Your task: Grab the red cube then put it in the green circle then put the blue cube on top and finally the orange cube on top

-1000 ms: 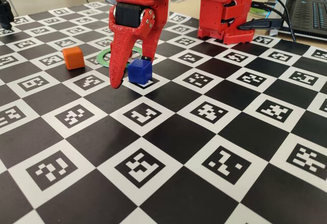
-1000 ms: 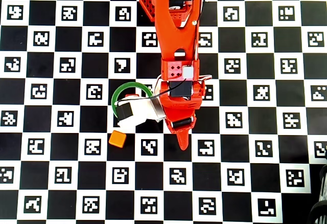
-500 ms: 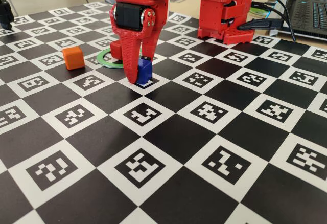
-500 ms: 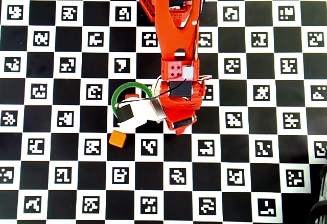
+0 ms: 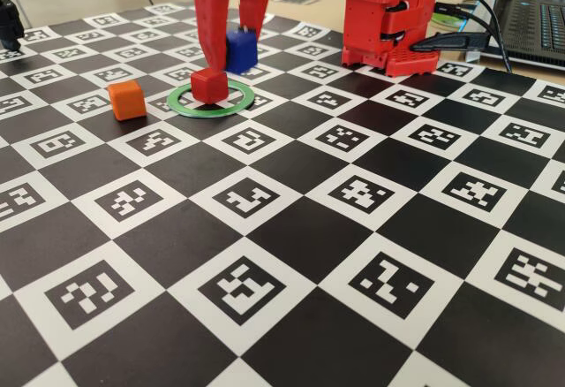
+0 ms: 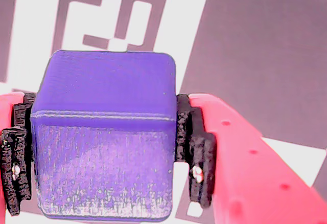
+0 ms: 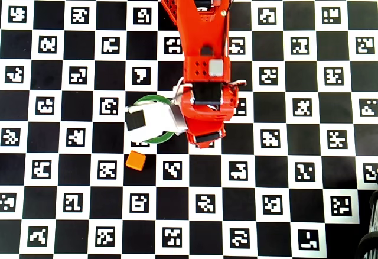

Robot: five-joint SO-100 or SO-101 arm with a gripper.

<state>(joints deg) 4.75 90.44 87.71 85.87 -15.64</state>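
Observation:
The red cube [image 5: 209, 85] sits inside the green circle [image 5: 207, 113] on the checkered board. My gripper [image 5: 229, 56] hangs above and just right of it in the fixed view, shut on the blue cube [image 5: 240, 51], which is lifted clear of the board. In the wrist view the blue cube [image 6: 104, 137] fills the space between the black pads [image 6: 196, 152]. The orange cube [image 5: 126, 100] rests on the board left of the ring. From overhead the arm and its white camera hide the red and blue cubes; only arcs of the green circle [image 7: 150, 97] and the orange cube [image 7: 136, 160] show.
The arm's red base [image 5: 388, 16] stands at the back right of the board in the fixed view, with cables and a laptop [image 5: 538, 25] beyond it. A dark object [image 5: 9, 20] sits at the far left edge.
The gripper closed on the blue cube, lifted it off the board and carried it back toward the ring. The red cube in the ring is now uncovered in the fixed view.

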